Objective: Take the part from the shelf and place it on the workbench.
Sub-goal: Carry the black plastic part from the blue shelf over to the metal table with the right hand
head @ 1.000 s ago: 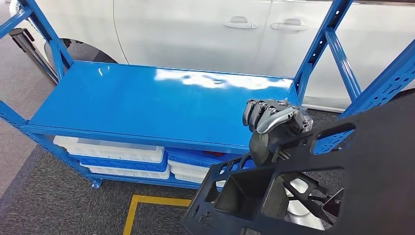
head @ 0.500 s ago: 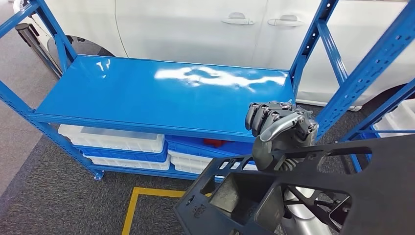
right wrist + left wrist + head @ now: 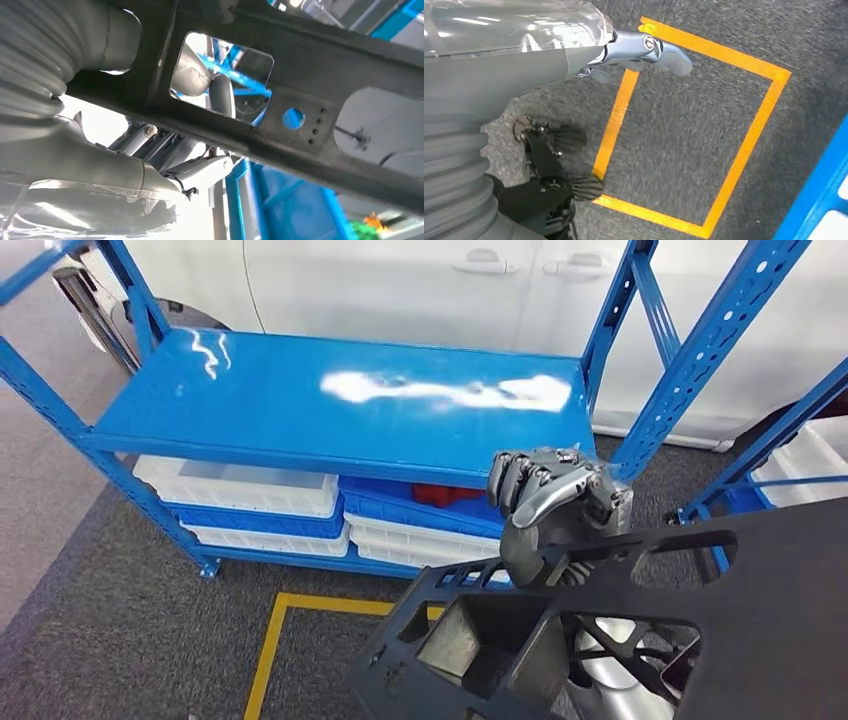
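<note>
Glossy blue steel shelf (image 3: 340,405); right robot hand (image 3: 555,510) grips matte black, cutout-riddled part (image 3: 770,620); left robot hand (image 3: 644,50) state unclear.

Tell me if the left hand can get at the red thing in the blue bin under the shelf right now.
Probably not: the left hand hangs low over the carpet, and the red thing sits tucked beneath the blue shelf.

The black part (image 3: 760,630) runs off the head view's lower and right edges and covers the right hand's (image 3: 555,515) palm; the left hand's (image 3: 644,50) fingers lie mostly behind its grey cover
</note>
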`<state>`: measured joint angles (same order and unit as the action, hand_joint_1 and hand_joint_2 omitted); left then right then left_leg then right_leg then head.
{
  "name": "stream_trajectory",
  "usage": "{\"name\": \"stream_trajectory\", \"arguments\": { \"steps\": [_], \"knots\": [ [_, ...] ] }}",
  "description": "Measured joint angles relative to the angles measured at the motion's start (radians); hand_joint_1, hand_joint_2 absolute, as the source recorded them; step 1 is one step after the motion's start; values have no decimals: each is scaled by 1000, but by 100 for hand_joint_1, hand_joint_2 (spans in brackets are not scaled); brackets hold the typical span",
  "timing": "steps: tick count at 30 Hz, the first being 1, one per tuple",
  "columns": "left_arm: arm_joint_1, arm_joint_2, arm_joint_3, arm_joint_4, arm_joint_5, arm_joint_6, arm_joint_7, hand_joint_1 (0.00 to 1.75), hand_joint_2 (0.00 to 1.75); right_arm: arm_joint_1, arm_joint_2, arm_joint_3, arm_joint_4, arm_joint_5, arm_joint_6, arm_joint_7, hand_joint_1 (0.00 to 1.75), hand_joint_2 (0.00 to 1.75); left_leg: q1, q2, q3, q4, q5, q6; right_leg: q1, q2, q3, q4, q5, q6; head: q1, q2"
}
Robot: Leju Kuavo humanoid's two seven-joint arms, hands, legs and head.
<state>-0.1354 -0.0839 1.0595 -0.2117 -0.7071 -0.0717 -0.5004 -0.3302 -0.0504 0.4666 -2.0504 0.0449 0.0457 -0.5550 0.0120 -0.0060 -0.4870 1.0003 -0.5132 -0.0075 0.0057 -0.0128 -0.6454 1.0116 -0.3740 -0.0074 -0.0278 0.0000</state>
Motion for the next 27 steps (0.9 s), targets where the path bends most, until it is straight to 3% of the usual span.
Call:
{"name": "stream_trajectory", "arguments": {
  "steps": [2,3,4,6,7,8,9,10,11,13,14,15,17,18,20,22,23,24,25,27],
  "knots": [
    [4,-1,4,0,4,0,6,0,175,-1,-2,1,0,-1,2,5,171,175,2,4,-14,-2,19,14,-3,3,-7,2,3,12,0,0],
    [6,-1,6,0,5,-1,10,0,175,-1,-4,1,0,-2,4,7,171,175,4,6,-25,-5,32,21,-4,5,-18,19,-21,18,0,0],
    [8,0,9,0,6,-2,15,0,175,-1,-7,1,0,-3,5,9,171,175,6,9,-39,-7,47,27,-7,8,-32,55,-64,24,0,0],
    [14,2,13,0,6,-5,30,0,175,-1,-14,0,0,-7,7,11,171,175,6,11,-73,-6,74,32,-12,9,-66,180,-172,35,0,0],
    [18,4,14,0,6,-5,40,0,175,-1,-20,0,0,-9,6,12,171,175,5,11,-91,-5,87,31,-14,9,-76,243,-203,39,0,0],
    [23,6,14,0,6,-5,52,0,175,1,-26,-1,0,-12,5,11,171,175,5,11,-108,-4,99,30,-16,9,-73,283,-207,41,0,0],
    [27,9,15,0,6,-4,64,0,175,2,-31,-2,0,-13,4,9,171,175,5,12,-123,-3,110,28,-17,9,-56,291,-191,42,0,0],
    [32,11,15,0,6,-2,76,0,175,5,-37,-4,1,-15,2,2,171,175,5,12,-137,-3,120,26,-18,9,-18,258,-163,40,0,0],
    [35,13,16,0,6,1,86,0,175,7,-41,-6,2,-16,-1,-8,171,175,5,12,-148,-2,130,24,-17,10,37,192,-139,35,0,0],
    [40,17,18,0,6,7,104,0,175,13,-50,-11,3,-16,-8,-34,171,175,4,10,-161,-2,145,16,-12,10,150,32,-140,23,0,0],
    [43,20,20,0,6,10,112,0,175,18,-54,-15,4,-16,-11,-48,171,175,6,10,-163,-3,152,10,-7,9,183,-19,-152,17,0,0],
    [45,22,22,0,7,13,119,0,175,24,-58,-19,5,-15,-12,-59,171,175,7,10,-162,-6,159,2,-3,9,194,-44,-161,12,0,0],
    [49,27,27,0,9,15,134,0,175,32,-65,-24,7,-11,-12,-74,171,175,10,10,-163,-14,172,-12,-2,6,188,-56,-142,1,0,0],
    [50,29,30,0,9,14,139,0,175,34,-67,-24,8,-6,-11,-76,171,175,10,10,-168,-7,162,-15,-5,4,183,-62,-130,-6,0,0],
    [52,33,35,0,7,12,147,0,175,37,-68,-25,10,8,-11,-76,171,175,10,8,-201,73,90,-20,-10,-4,171,-72,-106,-14,0,0],
    [55,34,38,0,5,11,151,0,175,43,-68,-25,13,31,-11,-74,171,175,11,7,-246,213,7,-26,-9,-13,153,-70,-94,-16,0,0],
    [57,35,39,0,5,11,151,0,175,47,-68,-25,15,43,-11,-74,171,175,11,7,-256,261,-8,-29,-9,-19,145,-67,-90,-15,0,0],
    [59,35,39,0,5,11,151,0,175,50,-69,-25,18,55,-11,-75,171,175,11,8,-248,272,-5,-31,-9,-27,138,-63,-88,-14,0,0],
    [60,36,39,0,5,11,152,0,175,53,-69,-25,20,65,-10,-76,171,175,12,11,-217,238,15,-33,-10,-35,133,-58,-88,-12,0,0],
    [59,38,40,0,5,11,153,0,175,55,-69,-24,25,79,-10,-79,171,175,11,36,-121,98,54,-33,-10,-53,124,-44,-92,-4,0,0]
  ]
}}
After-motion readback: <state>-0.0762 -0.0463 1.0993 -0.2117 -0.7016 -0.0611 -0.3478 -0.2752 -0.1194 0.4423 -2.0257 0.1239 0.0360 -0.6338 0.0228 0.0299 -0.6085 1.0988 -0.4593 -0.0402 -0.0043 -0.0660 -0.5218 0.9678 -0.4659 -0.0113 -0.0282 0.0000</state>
